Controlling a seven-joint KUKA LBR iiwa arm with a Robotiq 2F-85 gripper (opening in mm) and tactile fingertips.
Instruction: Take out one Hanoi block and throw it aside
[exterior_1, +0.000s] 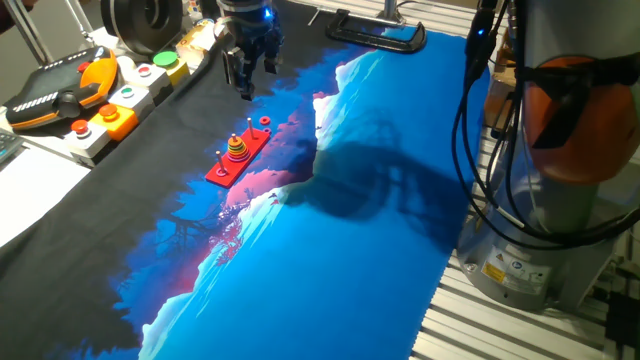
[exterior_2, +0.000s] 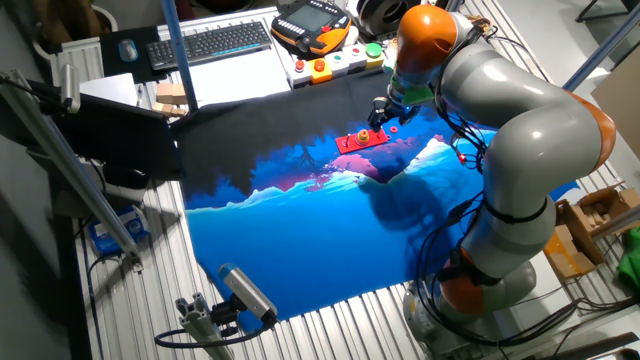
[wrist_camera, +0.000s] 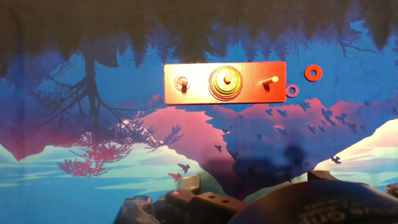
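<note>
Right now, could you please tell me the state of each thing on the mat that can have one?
Tool: above the mat, holding nothing; open.
Red peg board: flat on the mat.
Ring stack: on the middle peg; one outer peg bare, a small ring on the other.
Red ring: flat on the mat, off the board.
Blue ring: flat on the mat, beside the board's end.

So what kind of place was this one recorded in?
Most likely a robotics lab bench: a teach pendant and a box of push buttons sit beside a printed mat, with a keyboard behind and an aluminium-profile table.
</note>
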